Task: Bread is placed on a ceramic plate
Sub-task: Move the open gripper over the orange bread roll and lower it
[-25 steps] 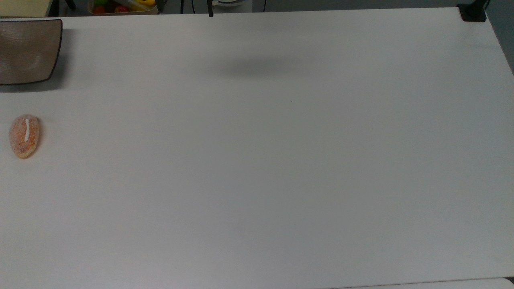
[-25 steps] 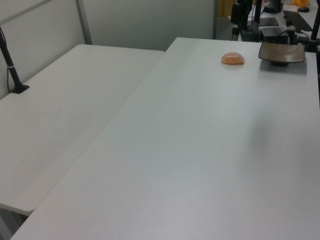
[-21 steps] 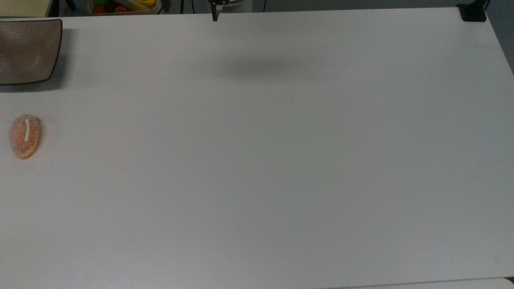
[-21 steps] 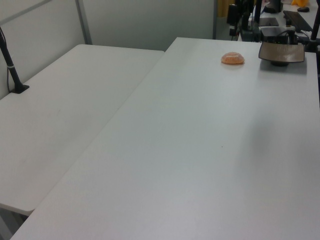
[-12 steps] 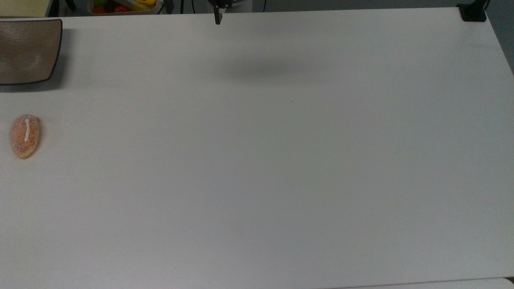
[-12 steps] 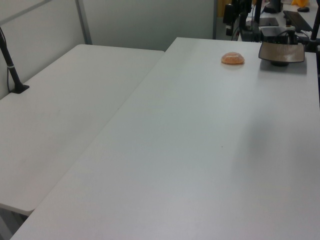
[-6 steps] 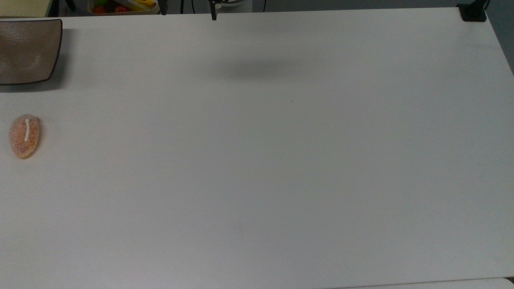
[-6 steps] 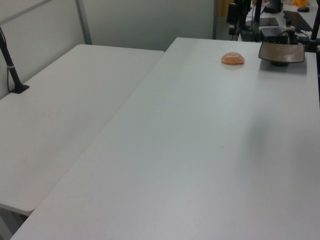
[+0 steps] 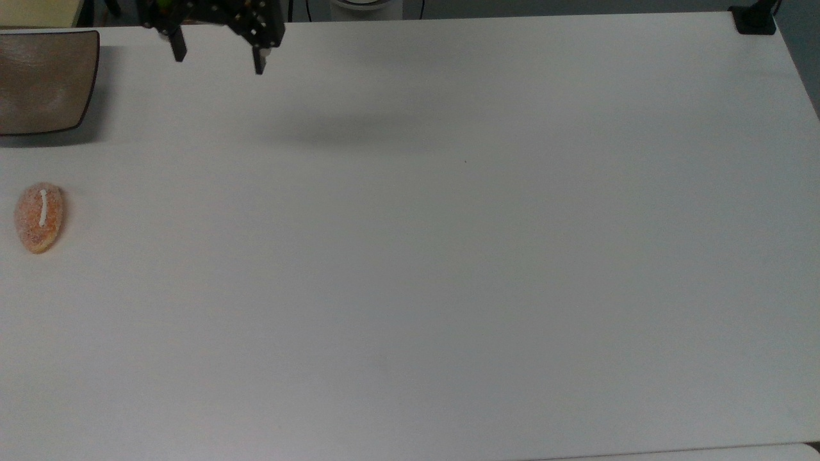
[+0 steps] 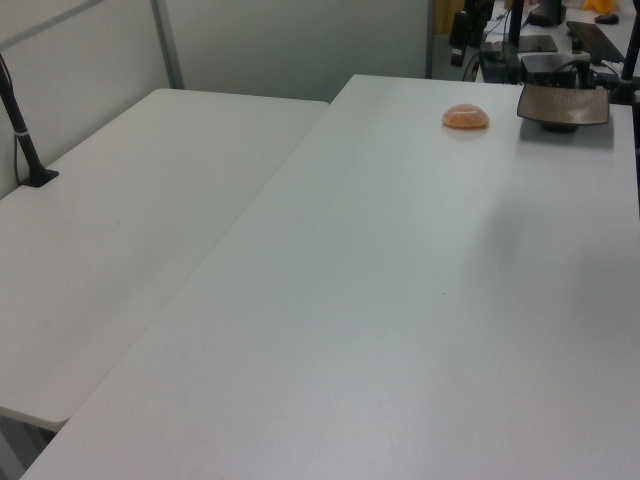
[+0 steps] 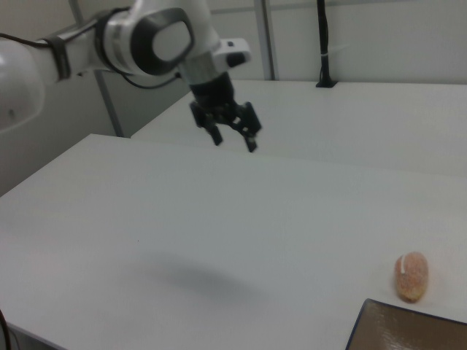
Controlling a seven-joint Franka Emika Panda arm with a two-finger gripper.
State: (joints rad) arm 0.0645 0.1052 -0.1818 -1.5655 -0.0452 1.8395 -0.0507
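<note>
- While the pincer (image 9: 216, 64) hangs above the white desk (image 9: 448, 256) near its far edge in the top view, its two black fingers (image 11: 251, 142) stand wide apart — nothing between them.
- At the top view's left edge the bread (image 9: 39, 218) lies on the bare desk, white stripe up.
- Beyond it, apart from the roll, sits the ceramic plate (image 9: 38, 80) — brown, dark-rimmed, holding nothing.
- From the right view, bread (image 11: 411, 275) lies just beside the plate's (image 11: 408, 332) corner, well apart from the pincer (image 11: 233, 142).

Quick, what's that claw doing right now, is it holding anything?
Gripper: open, holding nothing, up in the air above the table; the bread lies untouched.
</note>
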